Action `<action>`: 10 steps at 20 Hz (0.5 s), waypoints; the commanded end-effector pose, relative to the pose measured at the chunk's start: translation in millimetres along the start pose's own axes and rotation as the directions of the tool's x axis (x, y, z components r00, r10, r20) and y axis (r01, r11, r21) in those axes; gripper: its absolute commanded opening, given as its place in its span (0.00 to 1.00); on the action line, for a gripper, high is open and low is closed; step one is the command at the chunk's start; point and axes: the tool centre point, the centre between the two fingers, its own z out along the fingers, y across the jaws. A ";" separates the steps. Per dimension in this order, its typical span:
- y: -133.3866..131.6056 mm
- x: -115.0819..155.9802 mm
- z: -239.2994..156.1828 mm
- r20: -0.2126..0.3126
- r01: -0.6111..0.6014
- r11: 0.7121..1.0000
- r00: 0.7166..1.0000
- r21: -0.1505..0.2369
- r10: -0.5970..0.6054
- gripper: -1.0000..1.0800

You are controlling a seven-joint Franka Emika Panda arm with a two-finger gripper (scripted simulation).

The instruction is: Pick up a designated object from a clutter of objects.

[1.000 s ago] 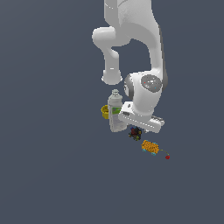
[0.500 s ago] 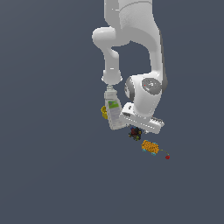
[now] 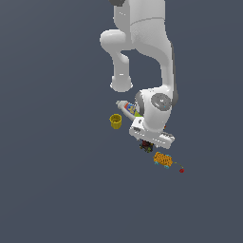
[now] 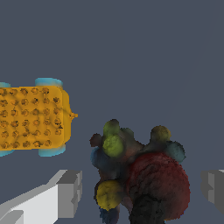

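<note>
Gripper [image 3: 148,142] lowered over the dark lumpy object [image 4: 140,175], jaws released, one finger [image 4: 65,194] on either side without visible contact. The object lies just beside the orange-and-blue studded block [image 3: 163,159], toward the exterior view's left of it. Yellow cup [image 3: 116,121] and white bottle [image 3: 127,108] are farther left; tiny red thing [image 3: 181,170] lies right.

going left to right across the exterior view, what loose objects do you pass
yellow cup → white bottle → dark lumpy object → orange-blue block → tiny red thing
</note>
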 end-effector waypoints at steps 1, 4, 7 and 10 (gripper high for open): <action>-0.2 0.3 8.6 -0.001 -0.001 1.000 1.000 0.001 0.001 0.96; -0.6 0.6 12.8 -0.001 -0.001 1.000 1.000 0.001 0.001 0.96; -0.7 0.6 13.0 -0.001 -0.001 1.000 1.000 0.001 0.001 0.00; -0.7 0.6 13.0 -0.001 -0.001 1.000 1.000 0.001 0.001 0.00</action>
